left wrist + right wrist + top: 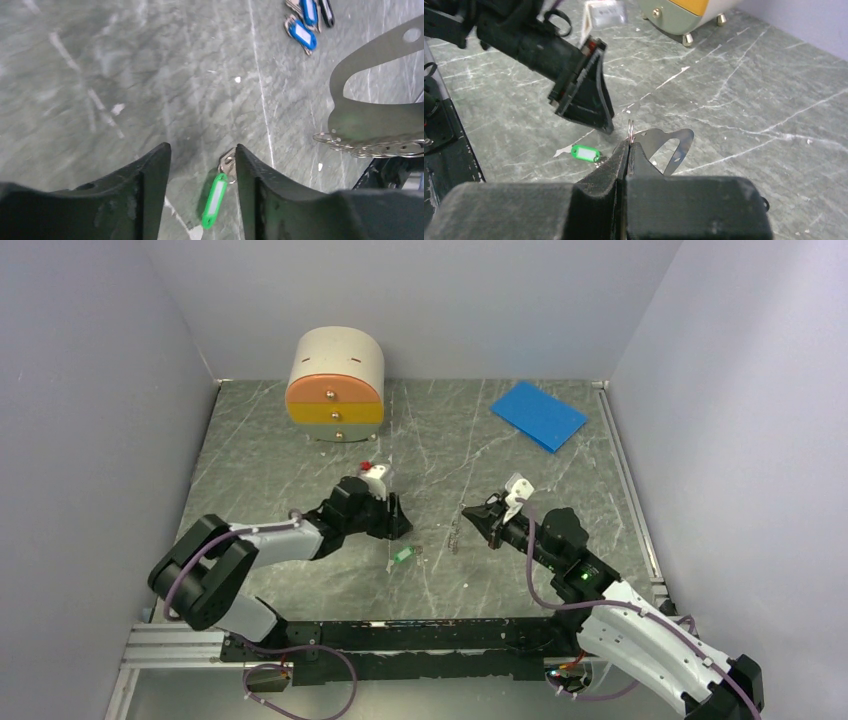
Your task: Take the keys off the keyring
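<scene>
The keys (215,199), a bright green tag with a small silvery piece, lie on the table between and below my left gripper's (202,147) spread fingers, touching neither. They also show as the green tag (402,556) in the top view and as the same tag (584,151) in the right wrist view. My right gripper (629,145) is shut on the keyring (671,142), a flat grey metal loop with thin wire rings (372,147), held well above the table. The two grippers are a short way apart, left gripper (398,528) and right gripper (478,512).
Small blue tags (302,32) and a black tag (327,12) lie on the table beyond the keyring. A rounded drawer unit (335,385) stands at the back left and a blue sheet (538,415) lies at the back right. Walls enclose the table.
</scene>
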You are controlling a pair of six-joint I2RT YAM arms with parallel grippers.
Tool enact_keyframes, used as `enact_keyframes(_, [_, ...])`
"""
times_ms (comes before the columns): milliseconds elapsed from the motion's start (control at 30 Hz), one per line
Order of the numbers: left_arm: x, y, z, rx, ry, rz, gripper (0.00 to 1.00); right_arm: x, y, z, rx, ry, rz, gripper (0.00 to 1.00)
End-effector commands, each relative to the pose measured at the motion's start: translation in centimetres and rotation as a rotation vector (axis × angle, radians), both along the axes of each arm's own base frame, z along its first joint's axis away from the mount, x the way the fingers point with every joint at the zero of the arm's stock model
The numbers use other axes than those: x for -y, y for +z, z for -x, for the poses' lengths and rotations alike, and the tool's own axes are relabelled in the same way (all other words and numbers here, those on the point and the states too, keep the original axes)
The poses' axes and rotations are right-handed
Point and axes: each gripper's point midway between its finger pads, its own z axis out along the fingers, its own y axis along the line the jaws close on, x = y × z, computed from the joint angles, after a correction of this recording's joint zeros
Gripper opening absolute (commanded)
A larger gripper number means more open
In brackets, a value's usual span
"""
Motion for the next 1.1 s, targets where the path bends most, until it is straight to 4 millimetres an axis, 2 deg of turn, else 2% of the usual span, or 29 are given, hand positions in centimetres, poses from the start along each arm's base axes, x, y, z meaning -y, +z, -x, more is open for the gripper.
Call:
enact_keyframes(0, [-1.7, 3.4, -0.7, 0.053, 0.093, 0.076, 0.59, 0.5, 2.1, -0.9, 0.004, -0.068, -0.052, 0.0])
enact_keyframes(133, [-4.5, 6.1, -0.1, 0.098, 0.192, 0.05, 0.63, 0.2, 1.8, -2.1, -0.022, -0.099, -0.017, 0.0])
enact_keyframes(233, [-7.2, 8.6, 0.2, 0.135, 0.288, 0.024, 0.72, -0.2, 2.1, -3.8, -0.031, -0.142, -0.004, 0.0])
enact_keyframes(367, [-11.5, 12.5, 1.0, 0.185, 0.438, -0.039, 0.84, -1.3, 1.3, -6.6, -0.056, -0.188, 0.042, 0.0])
enact_keyframes(433, [-13.2, 14.6, 1.6, 0.211, 0.478, -0.058, 0.86, -2.1, 0.8, -8.0, -0.064, -0.2, 0.059, 0.0])
enact_keyframes(633, [-17.2, 21.1, 3.6, 0.327, 0.521, -0.129, 0.9, -4.3, -2.6, -12.3, -0.133, -0.242, 0.127, 0.0])
enact_keyframes(733, [-19.0, 22.2, 4.1, 0.384, 0.531, -0.202, 0.9, -5.3, -4.3, -14.2, -0.166, -0.253, 0.147, 0.0])
enact_keyframes(800, [-20.2, 21.9, 4.1, 0.425, 0.559, -0.243, 0.91, -6.0, -5.5, -15.3, -0.199, -0.249, 0.17, 0.02])
enact_keyframes(900, [-21.0, 20.8, 4.0, 0.46, 0.589, -0.251, 0.91, -7.4, -6.4, -15.8, -0.232, -0.205, 0.17, 0.06])
enact_keyframes(1067, [-21.5, 21.0, 4.6, 0.472, 0.591, -0.238, 0.91, -7.9, -6.9, -15.1, -0.267, -0.176, 0.147, 0.35])
